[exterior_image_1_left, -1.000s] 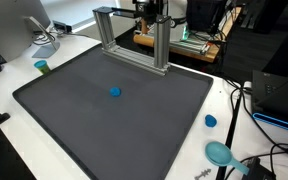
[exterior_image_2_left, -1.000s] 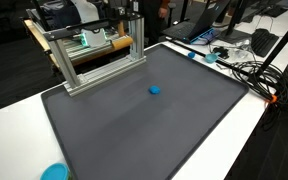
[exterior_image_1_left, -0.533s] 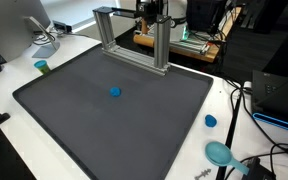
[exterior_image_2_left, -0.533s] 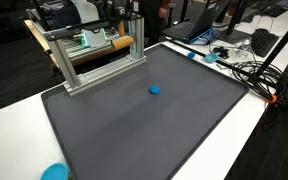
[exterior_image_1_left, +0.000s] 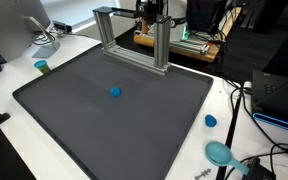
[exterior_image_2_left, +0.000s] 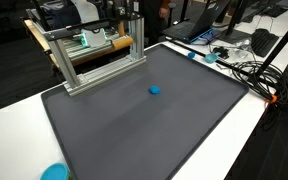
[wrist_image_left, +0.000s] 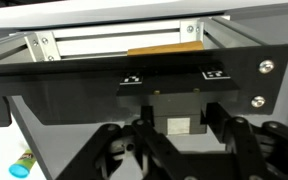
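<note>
- One pincer (wrist_image_left: 180,150) hangs high behind the metal frame (exterior_image_1_left: 131,45). My wrist view shows only its linkages, but it is partly open.
- The frame stands at the far edge of the dark mat (exterior_image_1_left: 84,120), which I'd say leaves the middle open.
- The small blue piece (exterior_image_1_left: 115,92) lies alone mid-mat on the desk (exterior_image_1_left: 6,88), well apart from the pincer.

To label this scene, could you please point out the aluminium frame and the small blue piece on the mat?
aluminium frame (exterior_image_1_left: 163,48), in an exterior view, on its near upright post.
small blue piece (exterior_image_2_left: 155,89), in an exterior view, on its middle.
</note>
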